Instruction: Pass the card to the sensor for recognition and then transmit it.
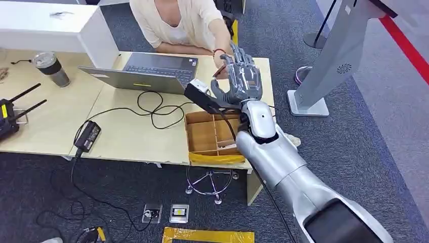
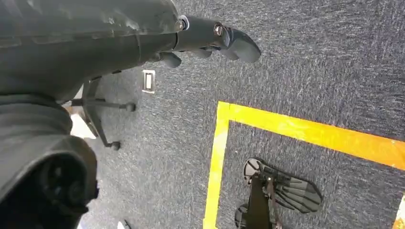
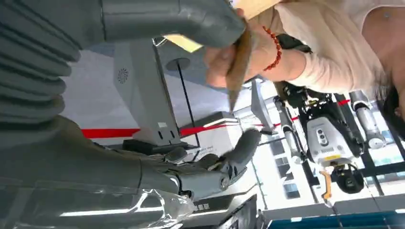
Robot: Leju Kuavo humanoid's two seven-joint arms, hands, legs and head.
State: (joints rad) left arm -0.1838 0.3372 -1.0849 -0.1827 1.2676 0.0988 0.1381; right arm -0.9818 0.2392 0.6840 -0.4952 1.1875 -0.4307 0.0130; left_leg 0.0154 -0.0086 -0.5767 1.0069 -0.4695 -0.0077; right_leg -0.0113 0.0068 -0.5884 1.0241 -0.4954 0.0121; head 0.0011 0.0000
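Observation:
My right hand (image 1: 242,78) is raised over the far right end of the table (image 1: 126,136), fingers spread and pointing up. A brown card (image 3: 239,59) stands at the tip of its thumb (image 3: 191,21); a person's hand (image 3: 217,62) with a red bead bracelet grips that card. My other fingers (image 3: 239,148) stay well apart from it. From the head, the card (image 1: 220,72) is a small brown sliver between the person's hand (image 1: 218,56) and my hand. A small white device (image 1: 200,85) lies by the laptop, partly hidden. My left hand (image 2: 210,40) hangs over the carpet, holding nothing.
An open laptop (image 1: 146,73) stands before the seated person. A compartmented cardboard tray (image 1: 212,134) sits under my right forearm. Cables, a power brick (image 1: 88,135), a tumbler (image 1: 50,68) and radios (image 1: 7,114) occupy the left. A grey kiosk stand (image 1: 334,55) rises right of the table.

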